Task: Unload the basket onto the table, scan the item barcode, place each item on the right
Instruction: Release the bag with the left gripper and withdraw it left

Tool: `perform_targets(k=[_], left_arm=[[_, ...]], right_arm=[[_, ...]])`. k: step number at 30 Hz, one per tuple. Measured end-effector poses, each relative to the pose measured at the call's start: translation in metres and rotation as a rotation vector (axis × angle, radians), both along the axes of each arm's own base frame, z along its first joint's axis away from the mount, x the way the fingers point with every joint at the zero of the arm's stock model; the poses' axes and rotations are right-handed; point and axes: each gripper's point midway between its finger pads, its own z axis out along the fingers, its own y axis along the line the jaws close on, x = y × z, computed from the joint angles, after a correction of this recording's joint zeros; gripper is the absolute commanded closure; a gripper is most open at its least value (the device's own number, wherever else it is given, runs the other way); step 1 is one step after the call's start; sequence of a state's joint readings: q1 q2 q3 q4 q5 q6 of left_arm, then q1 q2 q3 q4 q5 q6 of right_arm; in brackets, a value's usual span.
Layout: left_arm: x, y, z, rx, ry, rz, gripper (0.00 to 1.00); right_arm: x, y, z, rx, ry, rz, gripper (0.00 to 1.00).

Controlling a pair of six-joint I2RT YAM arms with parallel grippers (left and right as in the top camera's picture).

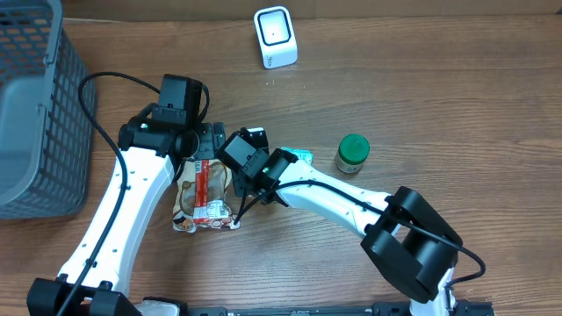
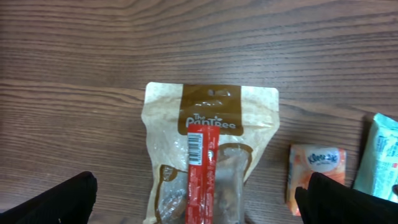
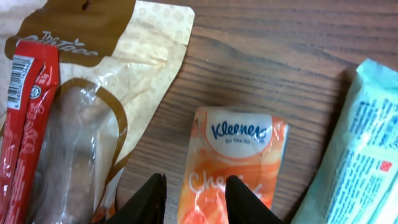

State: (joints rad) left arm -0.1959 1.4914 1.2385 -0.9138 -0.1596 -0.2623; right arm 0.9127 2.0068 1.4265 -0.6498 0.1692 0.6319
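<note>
Hovering low, the right hand [image 3: 194,182] has its fingers partly spread, with the near end of the orange tissue pack [image 3: 235,146] lying between them, its lower part cut off. The left hand [image 2: 199,186] is spread wide above a brown pouch [image 2: 211,115] carrying a red stick pack [image 2: 202,177], barcode up, just beside the tissue pack. Bare desk [image 1: 439,70] runs to the far edge, where the white scanner [image 1: 276,37] stands well apart. Overhead, the right arm hides the tissue pack.
</note>
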Motion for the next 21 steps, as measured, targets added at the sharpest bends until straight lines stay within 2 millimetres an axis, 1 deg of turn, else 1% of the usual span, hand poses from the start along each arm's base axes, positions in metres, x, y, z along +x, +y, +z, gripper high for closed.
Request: perform_targets(k=[4, 6, 8, 17, 21], left_arm=[[-0.001, 0.004, -0.003, 0.022, 0.010, 0.006, 0.00], [-0.001, 0.006, -0.006, 0.035, 0.019, 0.011, 0.01], [-0.001, 0.007, -0.007, 0.041, 0.023, 0.013, 0.01], [-0.002, 0.008, -0.008, 0.047, 0.026, 0.015, 0.00], [-0.002, 0.009, -0.009, 0.052, 0.026, 0.017, 0.00]], right_arm=[[0.000, 0.000, -0.006, -0.012, -0.004, 0.000, 0.67], [0.001, 0.000, -0.009, -0.020, -0.002, 0.000, 0.72], [0.000, -0.002, -0.012, -0.031, 0.002, -0.001, 0.74], [-0.002, -0.010, -0.012, -0.075, 0.002, -0.007, 0.73], [-0.002, -0.011, -0.013, -0.082, 0.005, -0.007, 0.68]])
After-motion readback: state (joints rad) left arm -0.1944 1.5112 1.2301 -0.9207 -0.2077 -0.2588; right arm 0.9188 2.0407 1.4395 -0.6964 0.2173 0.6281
